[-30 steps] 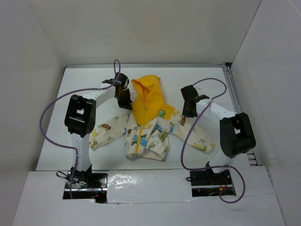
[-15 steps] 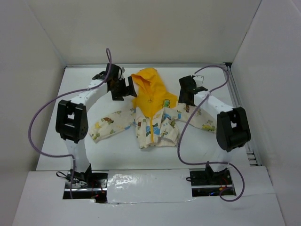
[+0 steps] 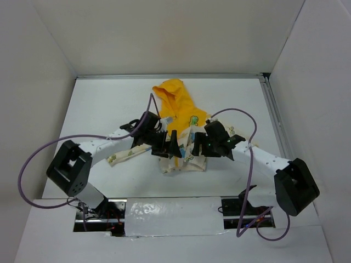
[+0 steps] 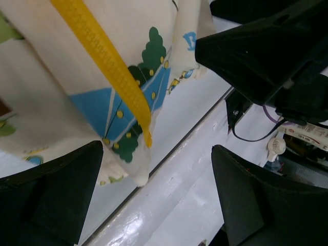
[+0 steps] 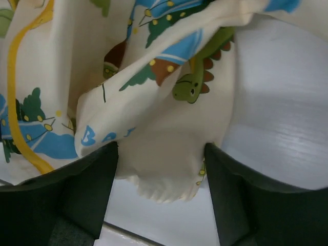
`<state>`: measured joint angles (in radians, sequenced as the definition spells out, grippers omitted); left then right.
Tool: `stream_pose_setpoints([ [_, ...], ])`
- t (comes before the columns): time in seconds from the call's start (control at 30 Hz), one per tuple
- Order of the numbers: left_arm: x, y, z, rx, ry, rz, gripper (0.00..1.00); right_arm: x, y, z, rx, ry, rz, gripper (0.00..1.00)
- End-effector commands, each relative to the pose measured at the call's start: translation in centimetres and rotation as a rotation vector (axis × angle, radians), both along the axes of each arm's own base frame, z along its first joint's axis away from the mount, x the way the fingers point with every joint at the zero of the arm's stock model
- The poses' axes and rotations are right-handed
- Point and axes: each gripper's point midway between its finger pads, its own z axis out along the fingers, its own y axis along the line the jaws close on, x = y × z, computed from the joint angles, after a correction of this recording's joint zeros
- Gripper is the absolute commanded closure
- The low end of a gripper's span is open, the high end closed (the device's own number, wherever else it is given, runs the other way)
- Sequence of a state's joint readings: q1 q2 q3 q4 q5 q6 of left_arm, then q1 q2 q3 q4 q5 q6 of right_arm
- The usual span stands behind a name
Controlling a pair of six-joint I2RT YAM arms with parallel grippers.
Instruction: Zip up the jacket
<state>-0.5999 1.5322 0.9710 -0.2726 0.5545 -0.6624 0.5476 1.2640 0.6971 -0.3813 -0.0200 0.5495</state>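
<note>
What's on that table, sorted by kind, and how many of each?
Jacket: 1
Robot arms: 2, left arm and right arm
Purple cables: 2, left cable and right cable
Total: 5

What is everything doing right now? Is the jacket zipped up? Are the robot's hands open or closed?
jacket: lying front up, bottom edge rumpled.
hood: spread out, pointing away from the arms.
yellow zip: runs down to the hem; cannot tell if it is closed.
left gripper: jaws open, at the hem.
right gripper: jaws open, hem corner between them.
</note>
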Motion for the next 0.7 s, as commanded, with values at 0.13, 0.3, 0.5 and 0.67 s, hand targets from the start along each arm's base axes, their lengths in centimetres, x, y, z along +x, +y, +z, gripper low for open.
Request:
stream_pose_setpoints([
  [0.13, 1.4, -2.1, -1.4, 0.007, 0.004, 0.033, 0.01, 1.1, 0.3, 1.1, 0.027, -0.079, -0.1, 1.0],
  [0.3, 0.3, 0.7, -5.3, 0.072, 0.085, 0.094, 0.01, -1.8, -2.3, 0.1, 0.056, -0.082, -0.145, 1.0],
  [0.5, -0.2, 2.9, -8.4, 0.152, 0.153, 0.156, 0.01, -3.4, -3.0, 0.9, 0.091, -0.107, -0.174, 1.0],
  [0.67, 0.1, 4.4, -9.1, 0.144, 0.21, 0.199, 0.01, -4.2, -7.0, -0.8, 0.064, -0.021, -0.394, 1.0],
])
